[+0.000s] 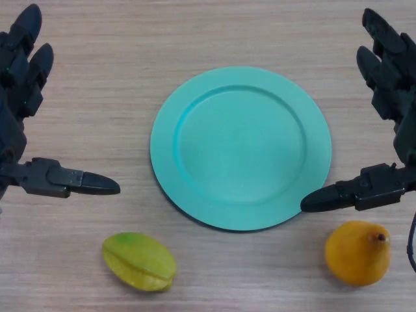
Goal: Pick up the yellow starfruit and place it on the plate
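Note:
A yellow-green starfruit (139,261) lies on the wooden table near the front edge, left of centre. A green plate (195,130) sits in the middle of the table with nothing on it. My left hand (23,97) is at the left edge, open with straight fingers, and its thumb points right above the starfruit's place without touching it. My right hand (390,97) is at the right edge, open, with its thumb tip at the plate's right front rim.
An orange-yellow pear-shaped fruit (358,253) lies at the front right, just below my right thumb. The wooden table (117,78) extends around the plate.

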